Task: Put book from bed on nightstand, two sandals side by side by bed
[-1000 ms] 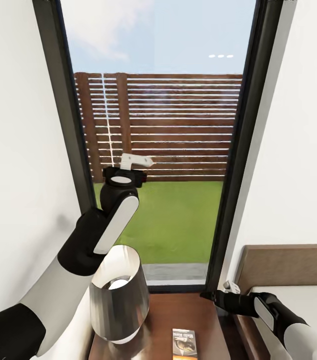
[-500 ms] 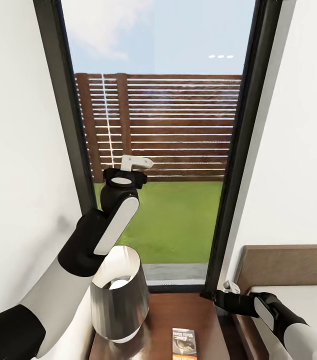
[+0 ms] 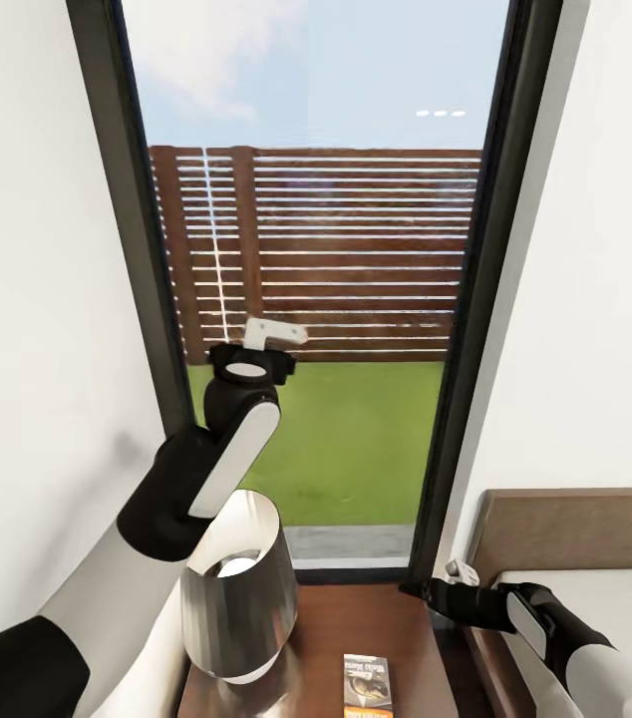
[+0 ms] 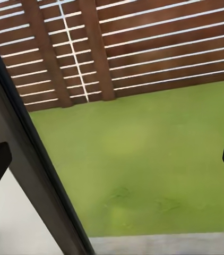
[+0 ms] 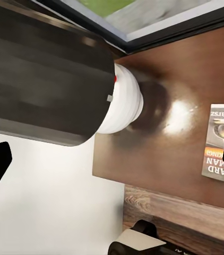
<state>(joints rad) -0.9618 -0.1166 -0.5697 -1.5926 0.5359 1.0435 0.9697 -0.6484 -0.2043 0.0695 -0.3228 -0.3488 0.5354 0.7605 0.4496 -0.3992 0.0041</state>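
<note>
Bedroom corner, seen from the head camera. Looking out through a tall dark-framed window point(image 3: 147, 249) onto a brown slatted fence point(image 3: 356, 249) and a green lawn point(image 3: 356, 439) at 12 o'clock, with white wall on both sides.

Finding the book point(image 3: 368, 688) lying flat, cover up, on the nightstand worktop point(image 3: 356, 618) at 6 o'clock, its lower end running off the edge of the picture. Seeing it resting apart from the lamp point(image 3: 231, 598), which is standing on the same worktop at 7 o'clock with its grey shade flaring upward. Noting the bed point(image 3: 605, 588) at 4 o'clock, just beside the nightstand worktop, white mattress lying below the brown headboard point(image 3: 575, 519).

Watching the left arm point(image 3: 196, 469) reaching up from 8 o'clock, above the lamp, its wrist sitting in front of the window glass near the middle of the view. Checking the left wrist camera: left gripper point(image 4: 112, 162) standing with fingers wide apart, holding nothing, aiming through the glass at lawn and fence.

Tracing the right arm point(image 3: 515, 613) coming in from 4 o'clock, stretching across the gap between bed and nightstand worktop, its tip hanging near the worktop's right edge at 5 o'clock. Checking the right wrist camera: right gripper point(image 5: 112, 162) also spread apart and gripping nothing, looking down onto the glossy wood, with the lamp's dark shade and white base to one side and the book's orange-banded cover point(image 5: 223, 149) lying beside one fingertip; cannot tell whether touching it.
</note>
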